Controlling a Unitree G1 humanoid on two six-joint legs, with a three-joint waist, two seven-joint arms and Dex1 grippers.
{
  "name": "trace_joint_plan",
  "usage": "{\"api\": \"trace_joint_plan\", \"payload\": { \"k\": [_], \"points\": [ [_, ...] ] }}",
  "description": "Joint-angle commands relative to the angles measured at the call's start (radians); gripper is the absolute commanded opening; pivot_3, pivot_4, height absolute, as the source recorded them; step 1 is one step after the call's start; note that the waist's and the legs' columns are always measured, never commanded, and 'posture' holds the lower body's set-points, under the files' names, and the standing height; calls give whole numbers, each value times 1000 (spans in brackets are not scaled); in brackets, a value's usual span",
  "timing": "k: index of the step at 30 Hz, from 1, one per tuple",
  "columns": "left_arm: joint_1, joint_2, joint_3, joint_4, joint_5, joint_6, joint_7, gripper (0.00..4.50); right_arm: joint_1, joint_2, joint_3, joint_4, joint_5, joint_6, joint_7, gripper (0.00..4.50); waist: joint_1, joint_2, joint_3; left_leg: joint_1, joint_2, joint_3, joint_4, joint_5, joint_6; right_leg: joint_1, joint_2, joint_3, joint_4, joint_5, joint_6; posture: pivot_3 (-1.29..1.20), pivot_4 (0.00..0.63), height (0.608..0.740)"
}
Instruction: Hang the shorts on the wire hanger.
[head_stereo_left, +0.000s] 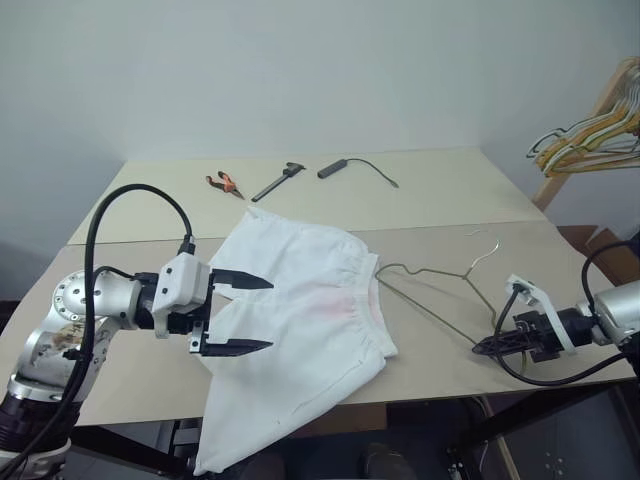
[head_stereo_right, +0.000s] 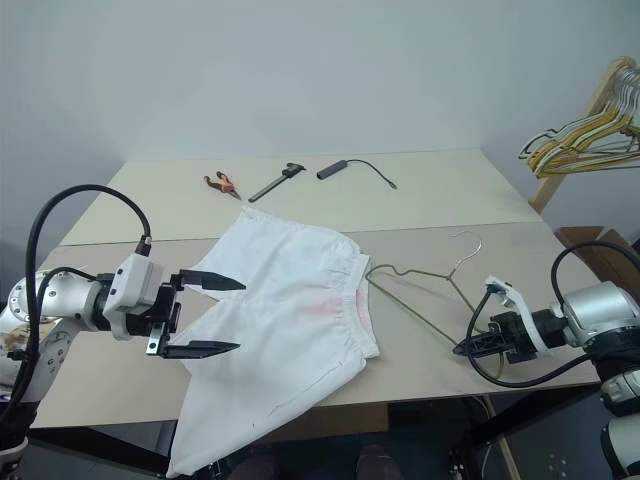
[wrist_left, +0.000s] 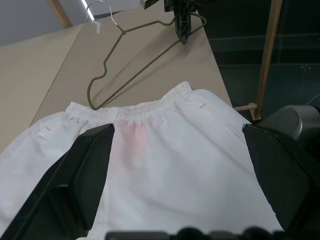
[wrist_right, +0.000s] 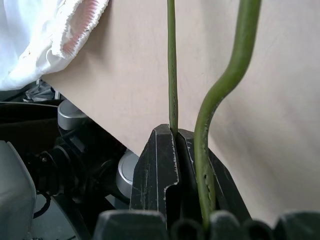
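Note:
The white shorts lie flat on the table, waistband toward the right, a pink patch near the band, and one leg hanging over the front edge. My left gripper hovers open over their left part, fingers pointing right and nothing between them. The wire hanger, thin and olive-grey, is held just over the table just right of the waistband, hook pointing away. At its near right corner my right gripper is shut on the wire, close to the table's front edge. In the left wrist view the shorts lie beneath the hanger.
At the back of the table lie orange-handled pliers, a caliper and a black device with a cable. A wooden rack with a bunch of yellow and pale hangers stands off the table's right side.

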Motion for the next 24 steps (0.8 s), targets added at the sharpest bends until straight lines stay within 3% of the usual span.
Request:
{"api": "trace_joint_plan", "payload": {
  "k": [1,15,24],
  "points": [
    [-28,11,11,1,-9,-5,-4,4455,-18,2,-18,-28,-1,9,19,0,0,0,0,0,0,0,0,0,0,0,0,0,0,0,0,24,0,740],
    [10,3,16,-25,-7,-11,17,4455,-49,-4,13,-84,16,48,105,0,1,0,0,0,0,0,0,0,0,0,0,0,0,0,0,34,0,740],
    [3,0,9,-26,-18,-3,22,4455,-222,190,56,173,-67,4,72,0,-5,0,0,1,0,0,0,0,0,0,1,0,0,0,0,33,0,740]
  ]
}}
